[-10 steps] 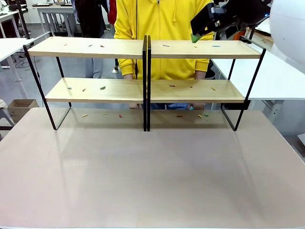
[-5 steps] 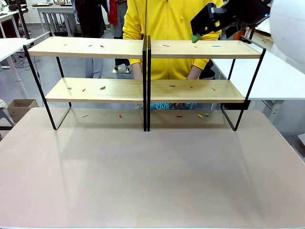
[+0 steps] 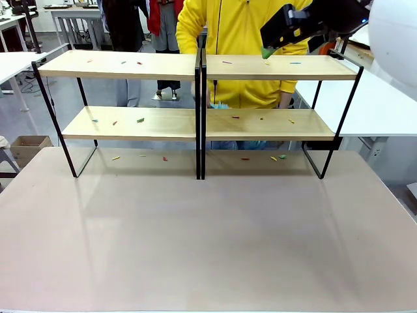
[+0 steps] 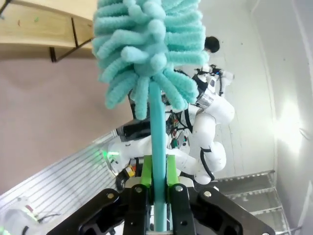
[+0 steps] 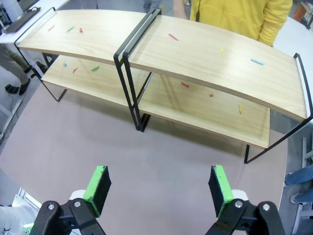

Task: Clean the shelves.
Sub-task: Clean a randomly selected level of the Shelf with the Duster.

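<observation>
The shelves [image 3: 199, 67] are two light wooden two-tier racks with black frames, side by side across the table's far half; from above in the right wrist view the shelves [image 5: 195, 54] carry several small coloured scraps [image 5: 173, 36]. My right gripper [image 5: 159, 185] hovers high over the table, open and holding nothing; in the front view the right gripper [image 3: 267, 51] hangs above the right rack's top board. My left gripper [image 4: 156, 169] is shut on the handle of a teal fluffy duster [image 4: 146, 49]. A corner of the shelves [image 4: 39, 29] lies beyond it.
A person in a yellow hoodie [image 3: 241, 26] stands behind the racks and holds something teal [image 3: 218, 105] behind the lower board. More scraps [image 3: 164, 158] lie on the brown tabletop [image 3: 208, 235] under the racks. White tables flank both sides.
The person has shifted, and the teal thing in their hand has gone left and up, from table level to behind the lower board. My right arm has stayed still.
</observation>
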### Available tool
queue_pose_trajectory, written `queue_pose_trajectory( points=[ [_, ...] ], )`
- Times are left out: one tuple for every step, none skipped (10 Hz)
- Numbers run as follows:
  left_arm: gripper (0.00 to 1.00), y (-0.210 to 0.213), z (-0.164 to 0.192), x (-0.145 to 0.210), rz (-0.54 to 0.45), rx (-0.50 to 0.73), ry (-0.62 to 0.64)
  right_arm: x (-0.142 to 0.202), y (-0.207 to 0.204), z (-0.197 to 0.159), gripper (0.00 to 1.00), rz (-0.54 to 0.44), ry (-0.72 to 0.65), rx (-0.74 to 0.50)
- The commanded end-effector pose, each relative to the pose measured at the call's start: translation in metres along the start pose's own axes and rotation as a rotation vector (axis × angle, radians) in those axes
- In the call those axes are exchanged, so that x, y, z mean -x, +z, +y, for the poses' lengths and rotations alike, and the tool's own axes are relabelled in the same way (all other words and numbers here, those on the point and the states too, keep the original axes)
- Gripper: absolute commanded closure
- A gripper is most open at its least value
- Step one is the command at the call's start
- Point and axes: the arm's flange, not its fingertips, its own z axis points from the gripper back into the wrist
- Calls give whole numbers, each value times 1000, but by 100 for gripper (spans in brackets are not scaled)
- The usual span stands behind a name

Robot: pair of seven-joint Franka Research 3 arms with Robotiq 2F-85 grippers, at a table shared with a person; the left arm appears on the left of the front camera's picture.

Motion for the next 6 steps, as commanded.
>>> queue_pose_trajectory(
  points=[
    [87,-77,-19,-29,58,-51,129,-1,0,-1,0,-4,-2,6],
    [87,-128,-24,-45,80,-76,179,-1,0,-1,0,-4,-2,6],
    [87,-170,-31,-53,116,-72,186,-1,0,-1,0,-4,-2,6],
    [87,-204,-33,-60,85,-69,195,-1,0,-1,0,-4,-2,6],
    [87,-209,-27,-60,215,-75,283,-1,0,-1,0,-4,-2,6],
    [87,-194,-31,-55,119,-101,185,-1,0,-1,0,-4,-2,6]
  ],
)
